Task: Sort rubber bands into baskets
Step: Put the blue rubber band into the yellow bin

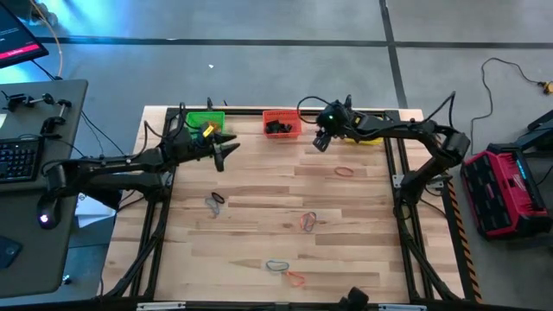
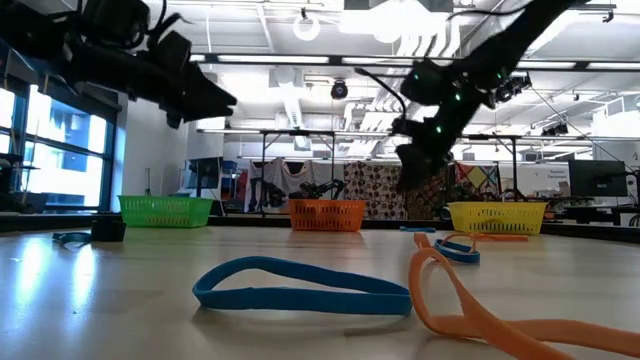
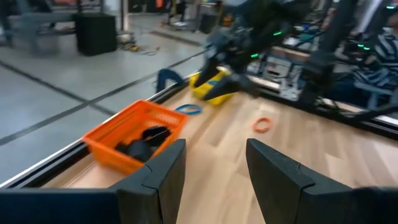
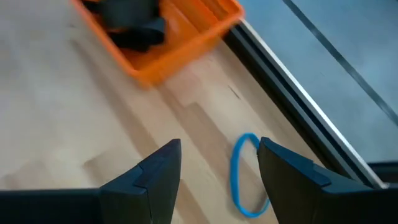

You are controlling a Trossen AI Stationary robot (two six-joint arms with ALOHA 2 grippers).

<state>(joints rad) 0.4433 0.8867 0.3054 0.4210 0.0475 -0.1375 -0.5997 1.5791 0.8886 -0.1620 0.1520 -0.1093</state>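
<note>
While right jaws gape, a blue rubber band (image 4: 244,176) lies seemingly beneath them.

Yellow basket (image 1: 373,138) (mostly arm-hidden)

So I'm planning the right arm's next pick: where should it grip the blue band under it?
Probably the blue band's near long side, coming straight down. It lies flat as a narrow oval by the table's edge rail, right gripper open above it, so pinching across one strand looks easiest.
</note>
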